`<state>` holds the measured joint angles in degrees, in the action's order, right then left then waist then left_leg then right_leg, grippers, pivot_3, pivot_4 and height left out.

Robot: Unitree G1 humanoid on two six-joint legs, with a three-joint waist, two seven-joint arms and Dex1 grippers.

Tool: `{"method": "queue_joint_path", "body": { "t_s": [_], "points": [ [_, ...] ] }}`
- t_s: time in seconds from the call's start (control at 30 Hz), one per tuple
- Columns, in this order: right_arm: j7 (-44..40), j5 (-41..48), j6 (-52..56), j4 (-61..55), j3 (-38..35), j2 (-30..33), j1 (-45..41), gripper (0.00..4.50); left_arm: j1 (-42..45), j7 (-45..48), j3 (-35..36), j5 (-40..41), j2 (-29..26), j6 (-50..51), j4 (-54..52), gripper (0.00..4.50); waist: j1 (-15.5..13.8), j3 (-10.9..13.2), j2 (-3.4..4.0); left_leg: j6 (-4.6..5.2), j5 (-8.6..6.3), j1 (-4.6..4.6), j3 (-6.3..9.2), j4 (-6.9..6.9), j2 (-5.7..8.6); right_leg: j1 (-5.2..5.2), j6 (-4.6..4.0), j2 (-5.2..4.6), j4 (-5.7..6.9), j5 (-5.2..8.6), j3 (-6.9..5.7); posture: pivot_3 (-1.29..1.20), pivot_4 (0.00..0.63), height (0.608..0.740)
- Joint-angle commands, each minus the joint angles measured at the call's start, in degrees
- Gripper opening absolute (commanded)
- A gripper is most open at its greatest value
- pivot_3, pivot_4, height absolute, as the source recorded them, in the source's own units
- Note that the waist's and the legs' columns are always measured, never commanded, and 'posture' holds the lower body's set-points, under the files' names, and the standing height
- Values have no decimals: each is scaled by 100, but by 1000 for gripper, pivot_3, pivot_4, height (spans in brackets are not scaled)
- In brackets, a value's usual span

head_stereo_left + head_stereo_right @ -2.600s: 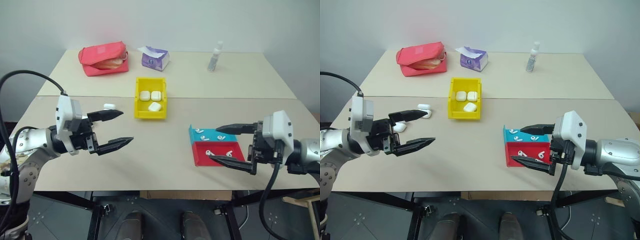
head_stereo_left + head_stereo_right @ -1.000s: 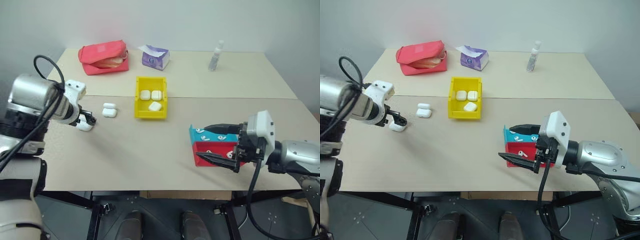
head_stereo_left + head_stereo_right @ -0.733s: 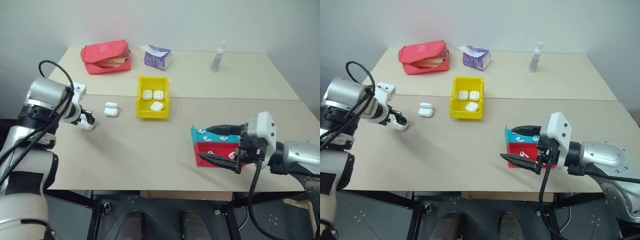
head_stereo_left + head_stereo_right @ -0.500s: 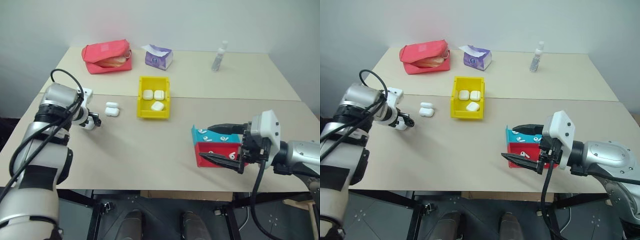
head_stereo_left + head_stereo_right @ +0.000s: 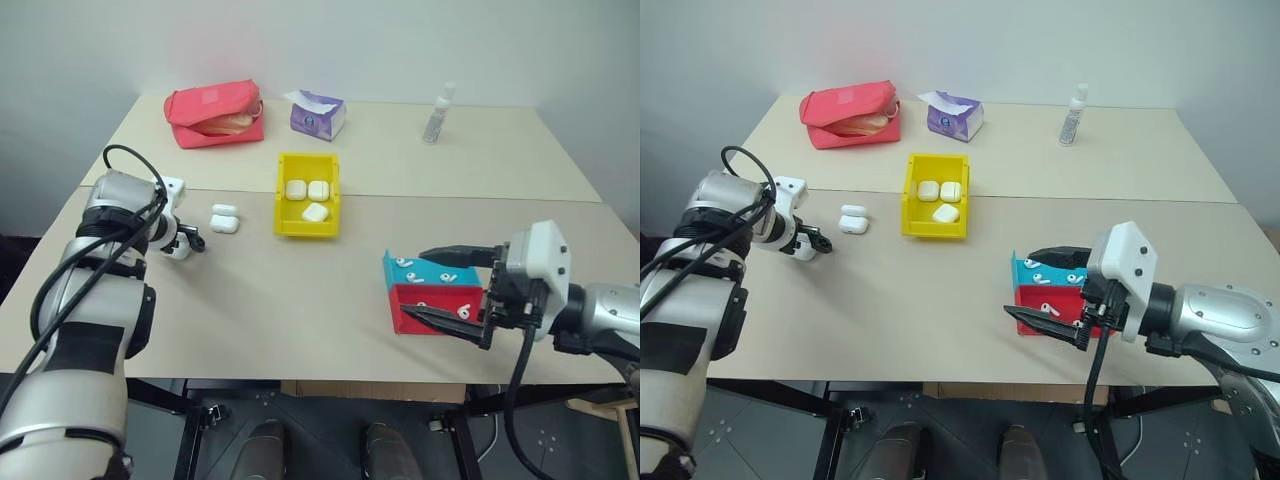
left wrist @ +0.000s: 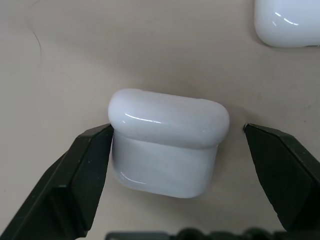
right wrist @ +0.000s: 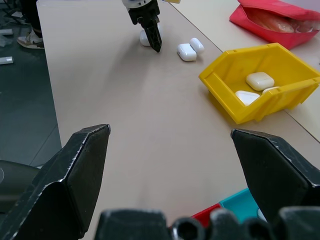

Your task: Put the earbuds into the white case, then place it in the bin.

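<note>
Three cases point(image 5: 938, 196) in yellow bin point(image 5: 910, 222)

Two beige tables point(image 5: 300, 310) (pushed together) stand against a plain white wall point(image 5: 320, 40).

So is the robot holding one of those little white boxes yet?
Not yet. The left tool is open around a white case: one finger touches its side, the other stands apart. The right tool is open and empty.
</note>
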<state>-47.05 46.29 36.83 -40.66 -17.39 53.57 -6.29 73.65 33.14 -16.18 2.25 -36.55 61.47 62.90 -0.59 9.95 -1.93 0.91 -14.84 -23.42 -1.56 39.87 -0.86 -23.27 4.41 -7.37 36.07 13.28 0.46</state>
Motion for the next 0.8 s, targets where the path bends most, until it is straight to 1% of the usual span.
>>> {"method": "queue_joint_path", "body": {
  "t_s": [0.03,0.17,0.43,0.63,0.8],
  "points": [
    [75,74,-12,-151,-242,50,-2,4470,-7,160,7,-231,-34,60,72,4500,0,0,0,0,0,0,0,0,0,0,0,0,0,0,0,0,150,740],
    [119,40,-21,-140,-173,48,-53,4470,-27,204,83,-316,17,16,169,4500,0,0,0,1,0,-1,0,0,0,0,1,0,0,0,0,0,150,740],
    [153,29,-46,-165,-164,50,-24,4470,-51,761,-67,-472,-54,355,-180,4500,5,0,0,1,0,-1,0,0,0,0,1,0,1,0,0,0,150,740],
    [171,-48,-104,-104,-30,-7,-87,4470,-213,821,-75,-600,-197,503,-399,4500,18,0,0,1,-1,-2,1,0,-1,-1,1,0,1,-1,0,0,150,740],
    [144,-76,-131,-79,16,-30,-102,4470,-273,826,-43,-602,-180,534,-445,4500,38,0,0,1,-1,0,1,0,-2,-1,1,0,2,0,1,0,150,740]
  ]
}}
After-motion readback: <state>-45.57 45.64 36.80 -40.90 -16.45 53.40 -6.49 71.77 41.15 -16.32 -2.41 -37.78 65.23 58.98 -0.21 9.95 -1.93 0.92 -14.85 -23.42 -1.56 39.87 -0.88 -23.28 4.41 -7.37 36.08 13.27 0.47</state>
